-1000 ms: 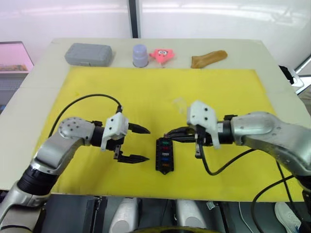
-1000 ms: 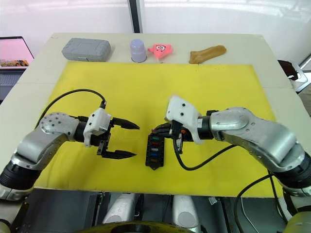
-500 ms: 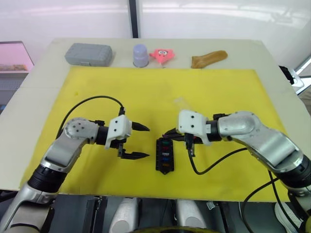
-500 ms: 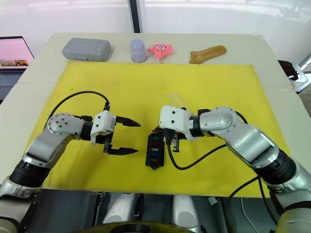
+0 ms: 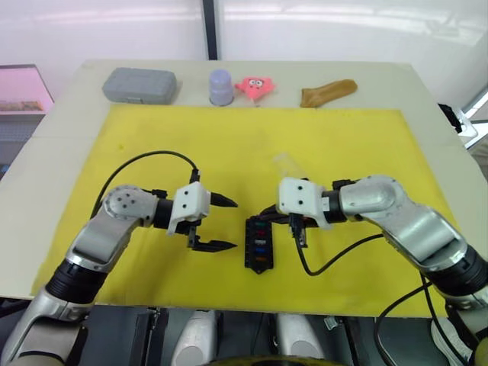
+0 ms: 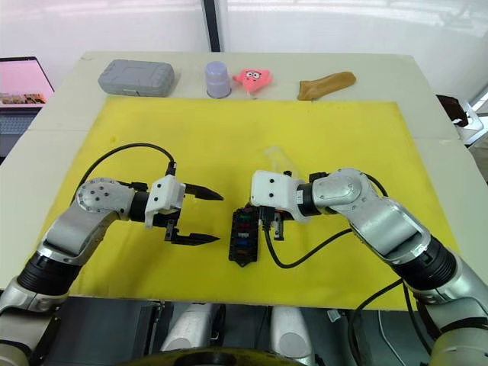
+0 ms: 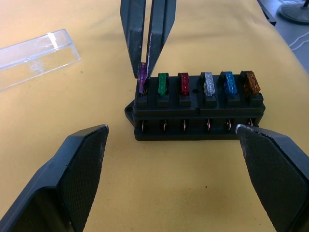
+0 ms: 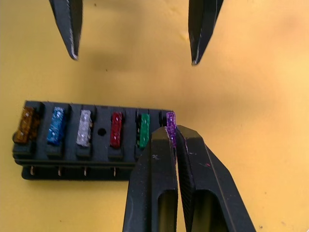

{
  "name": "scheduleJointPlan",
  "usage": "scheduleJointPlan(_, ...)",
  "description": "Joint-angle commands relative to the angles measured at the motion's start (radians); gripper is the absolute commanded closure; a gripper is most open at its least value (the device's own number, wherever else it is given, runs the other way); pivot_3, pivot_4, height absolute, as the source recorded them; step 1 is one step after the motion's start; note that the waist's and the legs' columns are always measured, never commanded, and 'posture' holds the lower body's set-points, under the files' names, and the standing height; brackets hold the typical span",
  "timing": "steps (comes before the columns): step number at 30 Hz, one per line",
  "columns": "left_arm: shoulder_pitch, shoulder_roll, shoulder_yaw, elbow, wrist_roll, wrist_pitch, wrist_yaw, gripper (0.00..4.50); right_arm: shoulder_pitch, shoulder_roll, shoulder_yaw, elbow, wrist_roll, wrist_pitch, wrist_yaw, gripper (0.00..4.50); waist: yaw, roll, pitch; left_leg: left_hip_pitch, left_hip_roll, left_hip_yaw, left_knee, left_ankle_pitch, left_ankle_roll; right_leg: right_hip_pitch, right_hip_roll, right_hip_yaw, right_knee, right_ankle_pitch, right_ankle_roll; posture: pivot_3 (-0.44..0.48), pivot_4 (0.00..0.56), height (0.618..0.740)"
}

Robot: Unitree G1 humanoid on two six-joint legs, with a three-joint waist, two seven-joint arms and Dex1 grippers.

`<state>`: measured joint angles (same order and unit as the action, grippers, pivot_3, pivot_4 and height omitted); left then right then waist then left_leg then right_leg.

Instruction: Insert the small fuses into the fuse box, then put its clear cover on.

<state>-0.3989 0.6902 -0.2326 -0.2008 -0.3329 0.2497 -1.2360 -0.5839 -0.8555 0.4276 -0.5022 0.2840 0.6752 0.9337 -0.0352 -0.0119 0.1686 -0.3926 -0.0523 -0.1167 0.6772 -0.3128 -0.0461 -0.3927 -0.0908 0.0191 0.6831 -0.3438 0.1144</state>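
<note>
The right gripper (image 8: 172,137) is seen with its two black fingers pinched almost together on the purple fuse (image 7: 143,77), which is held upright at the end slot of the fuse box (image 7: 198,113); the grip is taken on the fuse's upper part, presumably so that its blades can be pressed straight down into the slot. Whether the purple fuse is fully seated cannot be told. Five further fuses are shown standing in the same row: green (image 7: 162,83), red (image 7: 183,83), grey (image 7: 208,83), blue (image 7: 227,82) and orange (image 7: 251,82), so the insertion stage is judged to be at its last piece. The left gripper (image 5: 217,223) is held wide open and empty just beside the box on the robot's left, its fingertips pointing toward the box without touching it, a stance that may be meant for steadying the box or for the next pick. The box rests on the yellow mat (image 5: 152,137). The clear cover (image 7: 34,55) lies flat on the mat a little beyond the box, on its far side, and has yet to be fitted. Along the far table edge, off the mat, a grey case (image 5: 139,85), a small lilac cup (image 5: 220,87), a pink toy (image 5: 255,86) and a brown object (image 5: 328,92) are set apart from the work.
</note>
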Motion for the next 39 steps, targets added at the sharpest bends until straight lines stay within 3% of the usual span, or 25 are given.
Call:
scheduleJointPlan(1,-0.016,-0.005,-0.003,-0.016,0.007,-0.01,-0.003,0.05,0.001,0.009,-0.018,-0.013,-0.021,-0.016,0.014,4.5,0.0,0.0,0.0,0.0,0.0,0.0,0.0,0.0,0.0,0.0,0.0,0.0,0.0,0.0,0.0,0.0,0.15,0.74)
scheduleJointPlan(22,-0.049,-0.07,-0.028,0.039,0.065,-0.035,0.003,0.05,0.017,0.032,-0.038,-0.006,-0.058,-0.008,0.065,4.5,0.0,0.0,0.0,0.0,0.0,0.0,0.001,0.0,0.0,0.001,0.0,0.0,0.001,0.0,0.0,0.0,0.15,0.74)
scheduleJointPlan(23,-0.048,-0.07,-0.028,0.041,0.068,-0.038,0.003,0.0,0.017,0.032,-0.042,-0.01,-0.055,-0.005,0.068,3.81,0.0,0.0,0.0,0.0,0.0,0.0,0.001,0.0,0.0,0.001,0.0,0.0,0.001,0.0,0.0,0.0,0.15,0.74)
scheduleJointPlan(24,-0.049,-0.068,-0.025,0.046,0.069,-0.04,0.003,0.0,0.012,0.029,-0.054,-0.021,-0.049,0.002,0.071,3.66,0.0,0.0,0.0,0.0,0.0,0.0,0.001,0.0,0.0,0.001,0.0,0.0,0.001,0.0,0.0,0.0,0.15,0.74)
scheduleJointPlan(27,-0.052,-0.056,-0.005,0.06,0.063,-0.04,-0.002,0.0,-0.014,0.005,-0.117,-0.069,0.004,0.046,0.101,2.3,0.0,0.0,0.0,0.0,-0.001,0.0,0.001,0.0,0.0,0.0,0.0,0.0,0.001,0.0,0.0,0.0,0.15,0.74)
scheduleJointPlan(32,-0.063,-0.049,-0.003,0.089,0.07,-0.066,-0.014,0.0,0.003,-0.017,-0.196,-0.091,0.092,0.046,0.157,2.3,0.002,0.0,0.0,0.0,-0.001,-0.001,0.001,0.0,0.0,0.001,0.0,-0.001,0.001,0.0,0.0,0.0,0.15,0.74)
scheduleJointPlan(37,-0.075,-0.066,-0.016,0.097,0.068,-0.081,-0.02,0.0,0.049,0.08,-0.256,-0.041,0.156,0.034,0.099,2.3,0.001,0.0,0.0,0.0,-0.001,0.0,0.001,0.0,0.0,0.001,-0.001,-0.001,0.001,0.0,0.0,0.0,0.15,0.74)
scheduleJointPlan(39,-0.077,-0.072,-0.02,0.101,0.072,-0.086,-0.019,0.0,0.075,0.13,-0.26,-0.006,0.15,0.001,0.069,2.82,0.001,0.0,0.0,0.0,-0.001,-0.001,0.002,0.0,0.0,0.001,0.0,-0.001,0.001,0.0,0.0,0.0,0.15,0.74)
